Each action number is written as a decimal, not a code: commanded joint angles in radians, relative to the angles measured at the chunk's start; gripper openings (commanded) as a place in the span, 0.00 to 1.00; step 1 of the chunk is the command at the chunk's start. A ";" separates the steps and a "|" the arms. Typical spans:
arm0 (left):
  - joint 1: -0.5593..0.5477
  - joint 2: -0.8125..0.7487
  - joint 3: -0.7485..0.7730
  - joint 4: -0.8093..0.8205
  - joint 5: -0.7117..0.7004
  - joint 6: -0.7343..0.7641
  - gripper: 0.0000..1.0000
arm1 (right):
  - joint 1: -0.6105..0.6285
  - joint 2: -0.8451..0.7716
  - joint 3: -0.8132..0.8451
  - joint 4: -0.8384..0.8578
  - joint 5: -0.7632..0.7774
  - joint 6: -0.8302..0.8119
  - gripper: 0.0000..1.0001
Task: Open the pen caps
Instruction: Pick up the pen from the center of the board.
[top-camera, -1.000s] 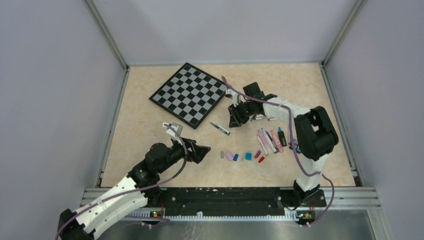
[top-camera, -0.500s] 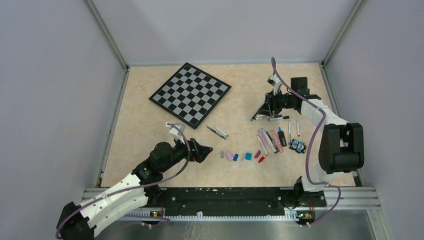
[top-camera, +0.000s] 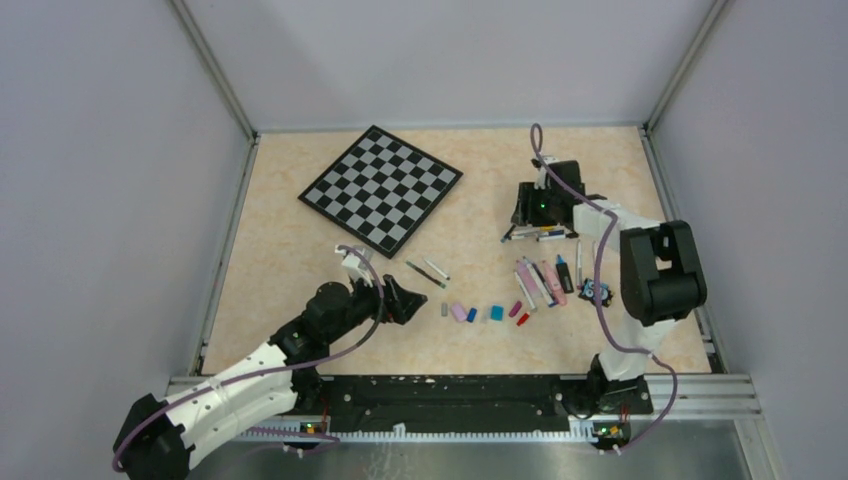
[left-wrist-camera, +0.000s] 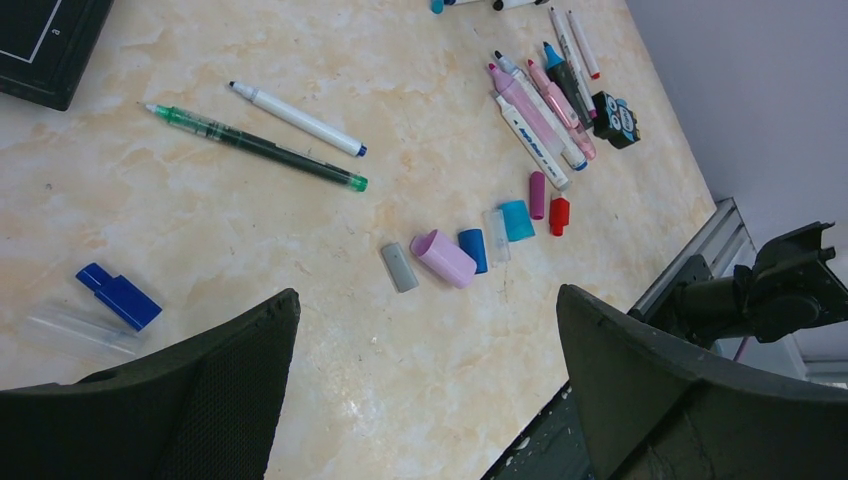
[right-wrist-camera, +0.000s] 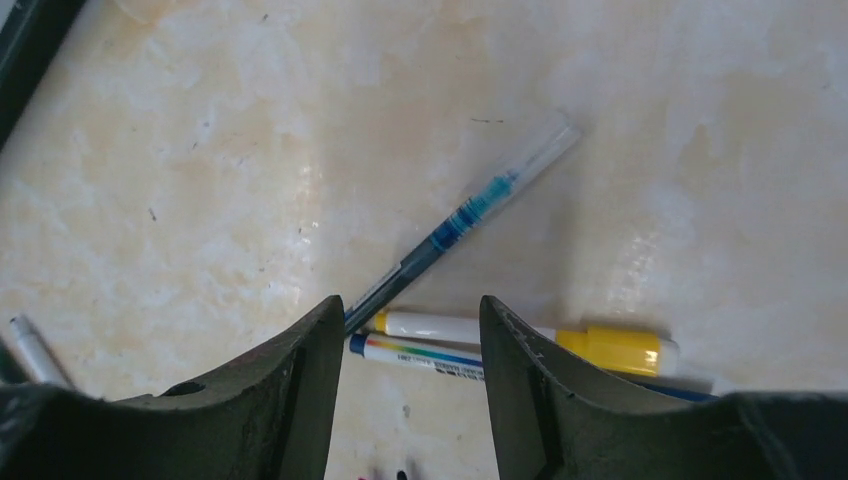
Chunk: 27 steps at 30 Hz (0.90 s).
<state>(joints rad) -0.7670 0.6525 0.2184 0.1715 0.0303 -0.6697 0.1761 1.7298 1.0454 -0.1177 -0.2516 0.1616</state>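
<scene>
The left gripper (left-wrist-camera: 425, 300) hangs low over the table (left-wrist-camera: 250, 230), jaws spread wide and nothing between them. Just ahead of it lies a row of loose caps. From the left they are a grey cap (left-wrist-camera: 399, 268), a fat pink cap (left-wrist-camera: 443, 258) touching a blue cap (left-wrist-camera: 472, 250), a clear one, a teal cap (left-wrist-camera: 517, 220), a slim dark-pink cap (left-wrist-camera: 537, 194) and a red cap (left-wrist-camera: 559, 215). Another blue cap (left-wrist-camera: 119, 296) lies well apart near the left finger, beside a clear plastic piece. Farther out rest a green pen (left-wrist-camera: 255, 147) and a white pen (left-wrist-camera: 297, 118), side by side. Beyond the row, a bundle of pens and highlighters (left-wrist-camera: 540, 120) lies next to a small owl figure (left-wrist-camera: 614, 117).

The right gripper (right-wrist-camera: 410, 310) hovers over the far right of the table, jaws partly apart and gripping nothing. Below it lie a blue-ink pen (right-wrist-camera: 460, 215) with a clear end and a white marker wearing a yellow cap (right-wrist-camera: 615, 350), with a striped marker (right-wrist-camera: 415, 355) just beside it. A checkered board (top-camera: 381, 187) sits at the far left.
</scene>
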 joint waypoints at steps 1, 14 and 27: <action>0.004 0.000 -0.013 0.030 -0.021 -0.018 0.99 | 0.081 0.051 0.078 0.010 0.241 0.081 0.51; 0.006 -0.005 -0.023 0.014 -0.058 -0.030 0.99 | 0.158 0.186 0.173 -0.034 0.379 0.073 0.44; 0.006 -0.030 -0.025 -0.017 -0.081 -0.031 0.99 | 0.255 0.238 0.189 -0.054 0.260 -0.003 0.20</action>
<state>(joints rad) -0.7662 0.6365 0.1955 0.1490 -0.0292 -0.7017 0.3740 1.9293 1.2068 -0.1429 0.0746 0.1993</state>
